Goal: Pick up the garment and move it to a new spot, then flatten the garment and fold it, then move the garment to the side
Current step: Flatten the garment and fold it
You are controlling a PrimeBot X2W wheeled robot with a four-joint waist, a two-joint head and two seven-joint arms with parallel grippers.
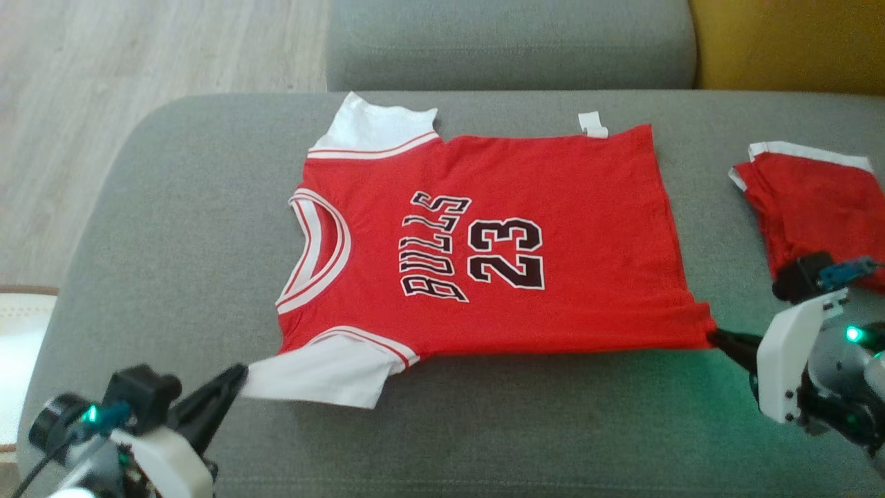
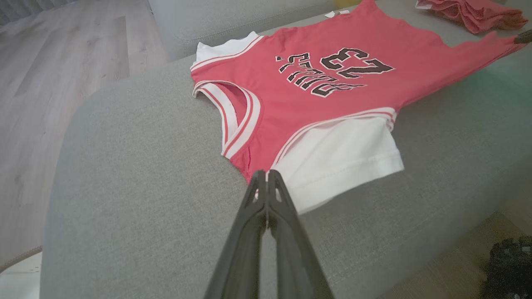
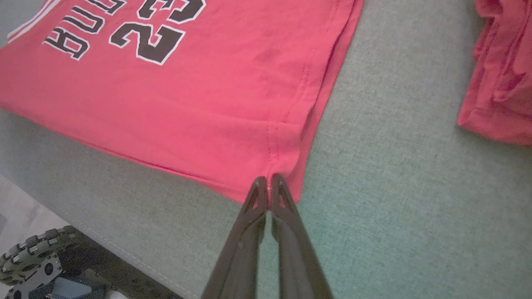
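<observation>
While the red jersey (image 1: 484,256) lies spread face-up on the grey cushion (image 1: 173,207), our left gripper (image 1: 235,379) is pinched shut on it at the near white sleeve and our right gripper (image 1: 715,337) is pinched shut on its near hem corner. We judge this to be the flattening or first fold. To do it well, we lift both corners evenly, hold the near edge taut between the arms, and steer well apart from the other red garment (image 1: 809,200).
</observation>
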